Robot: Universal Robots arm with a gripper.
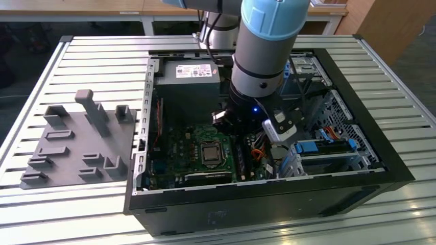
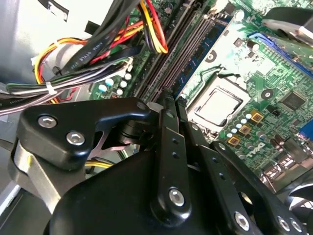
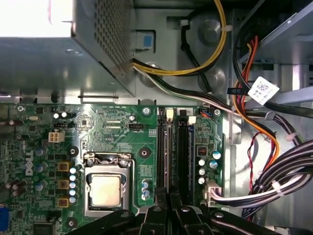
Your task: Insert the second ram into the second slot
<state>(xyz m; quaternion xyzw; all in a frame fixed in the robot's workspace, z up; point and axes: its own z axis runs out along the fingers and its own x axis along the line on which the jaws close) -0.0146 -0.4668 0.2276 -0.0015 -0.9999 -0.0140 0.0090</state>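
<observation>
The second ram [image 2: 199,53] is a thin blue stick lying lengthwise in the row of memory slots [image 3: 175,152] on the green motherboard, beside the CPU socket [image 3: 105,188]. Its blue edge [image 3: 191,147] runs along the side of the slots nearest the socket. My gripper [image 2: 174,100] is shut, its two black fingers pressed side by side with nothing visible between them. The fingertips [image 3: 161,198] hang just over the near end of the slots, close to the end of the blue stick. In the exterior view my arm [image 1: 262,56] reaches down into the open computer case [image 1: 272,189].
Bundled black, yellow and red cables [image 2: 98,54] crowd one side of the slots. A grey power supply [image 1: 187,76] sits at the back of the case, a drive cage [image 1: 327,148] at the exterior view's right. A grey fixture plate [image 1: 75,143] lies on the slatted table.
</observation>
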